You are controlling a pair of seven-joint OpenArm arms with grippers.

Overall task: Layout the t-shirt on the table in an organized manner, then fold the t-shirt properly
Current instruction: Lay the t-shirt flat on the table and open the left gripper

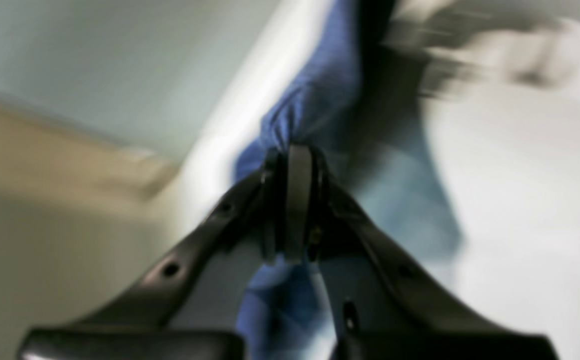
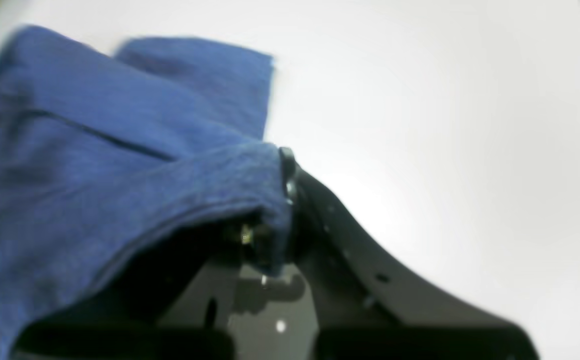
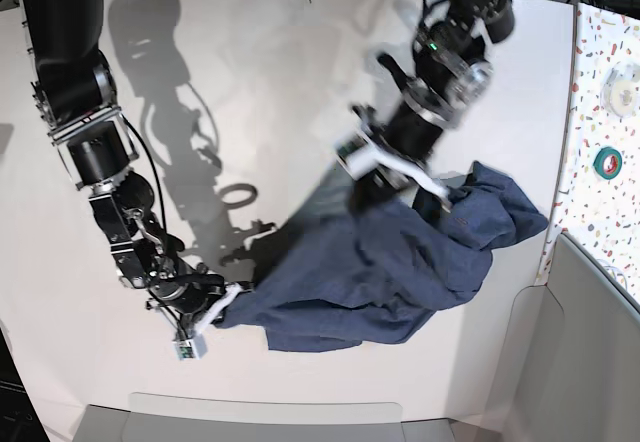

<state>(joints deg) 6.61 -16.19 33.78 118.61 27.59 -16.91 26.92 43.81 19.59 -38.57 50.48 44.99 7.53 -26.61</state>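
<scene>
The dark blue t-shirt (image 3: 400, 262) lies crumpled and stretched across the white table (image 3: 280, 92), from lower left to right. My right gripper (image 3: 222, 305) sits low at the shirt's left end, shut on a fold of cloth. In the right wrist view that gripper (image 2: 282, 200) pinches the blue t-shirt (image 2: 95, 160) over the white table (image 2: 444, 125). My left gripper (image 3: 447, 195) is raised at the shirt's upper right part, shut on the fabric. The blurred left wrist view shows that gripper (image 1: 297, 165) closed with the t-shirt (image 1: 319, 95) bunched at its tips.
A speckled terrazzo strip (image 3: 600, 92) runs along the right edge, holding a green tape roll (image 3: 607, 161) and a white roll (image 3: 624, 86). A grey panel (image 3: 570, 352) stands at the lower right corner. Bare tabletop spreads behind and left of the shirt.
</scene>
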